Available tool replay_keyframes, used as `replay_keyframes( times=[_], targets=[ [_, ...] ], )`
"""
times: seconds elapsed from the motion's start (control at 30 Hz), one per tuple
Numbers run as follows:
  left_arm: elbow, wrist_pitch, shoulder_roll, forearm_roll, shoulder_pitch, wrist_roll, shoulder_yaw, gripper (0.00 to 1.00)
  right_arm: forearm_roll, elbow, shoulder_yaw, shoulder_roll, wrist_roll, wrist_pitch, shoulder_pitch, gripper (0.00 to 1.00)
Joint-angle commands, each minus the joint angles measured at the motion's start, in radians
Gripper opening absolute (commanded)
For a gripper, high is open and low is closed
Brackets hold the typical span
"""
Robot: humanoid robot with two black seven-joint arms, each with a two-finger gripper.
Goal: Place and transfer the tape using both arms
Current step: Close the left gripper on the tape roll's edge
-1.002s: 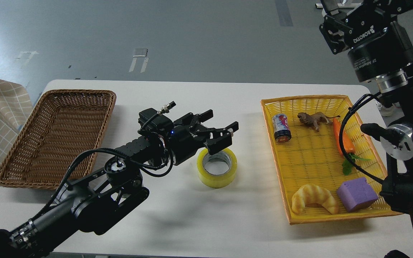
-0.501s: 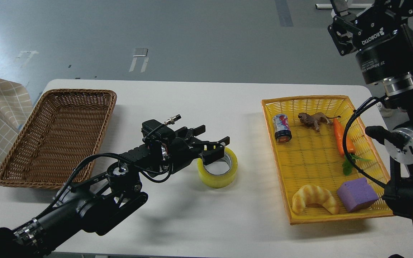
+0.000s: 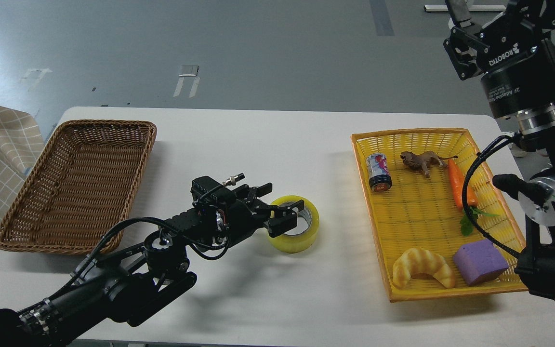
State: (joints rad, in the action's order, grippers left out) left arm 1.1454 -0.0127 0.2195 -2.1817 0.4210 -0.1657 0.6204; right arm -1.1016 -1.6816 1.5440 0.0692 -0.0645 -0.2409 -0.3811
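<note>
Tape [image 3: 298, 224]: yellow roll with a grey-white core, lying flat on the white desk [image 3: 258, 144], near the middle, between the two baskets.

Left gripper [image 3: 284, 215]: reaching in from the lower left, sitting low over the roll's near-left rim; jaws standing apart, one finger [image 3: 282, 224] hanging over the rim into the core opening, the other [image 3: 262, 187] outside the roll toward the far side. Contact with the roll cannot be told.

Right gripper [image 3: 456, 29]: hanging high at the upper right, well apart from the desk, its fingers running off the top edge; whether the jaws are apart or together cannot be told.

Brown wicker basket [image 3: 77, 185]: sitting at the desk's left.

Yellow basket [image 3: 439, 207]: sitting at the right, holding a can [image 3: 378, 172], a lion figure [image 3: 421, 160], a carrot [image 3: 459, 187], a croissant [image 3: 422, 267] and a purple block [image 3: 480, 261].
</note>
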Motion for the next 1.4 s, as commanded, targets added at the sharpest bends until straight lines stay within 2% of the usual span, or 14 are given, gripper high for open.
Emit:
replay_keyframes(
  times=[0.0,0.6,0.7,0.77,0.8,1.07,1.27,1.37],
  targets=[
    [-0.03,-0.01,0.0,0.0,0.007,0.002,-0.001,0.98,0.0,-0.01,0.005,-0.002,0.0,0.0,0.021,1.0],
    [-0.081,-0.058,-0.016,0.0,0.005,0.0,-0.034,0.97,0.0,-0.017,0.019,-0.002,0.0,0.0,0.053,1.0],
    [-0.121,-0.093,-0.012,0.0,0.009,-0.006,-0.036,0.86,0.0,-0.024,0.028,-0.002,0.0,0.0,0.062,1.0],
    [-0.121,-0.093,-0.012,0.0,0.009,-0.006,-0.036,0.86,0.0,-0.024,0.028,-0.002,0.0,0.0,0.062,1.0],
    [-0.121,-0.093,-0.009,0.0,0.007,-0.008,-0.036,0.81,0.0,-0.026,0.031,-0.008,0.0,0.0,0.065,1.0],
    [-0.116,-0.096,-0.006,0.0,0.004,-0.014,-0.036,0.81,0.0,-0.026,0.031,-0.022,0.0,0.0,0.071,1.0],
    [-0.108,-0.096,-0.005,0.0,-0.001,-0.04,-0.036,0.81,0.0,-0.024,0.031,-0.022,0.0,0.0,0.082,1.0],
    [-0.108,-0.096,-0.005,0.0,0.001,-0.04,-0.036,0.82,0.0,-0.024,0.031,-0.022,0.0,0.0,0.083,1.0]
  ],
)
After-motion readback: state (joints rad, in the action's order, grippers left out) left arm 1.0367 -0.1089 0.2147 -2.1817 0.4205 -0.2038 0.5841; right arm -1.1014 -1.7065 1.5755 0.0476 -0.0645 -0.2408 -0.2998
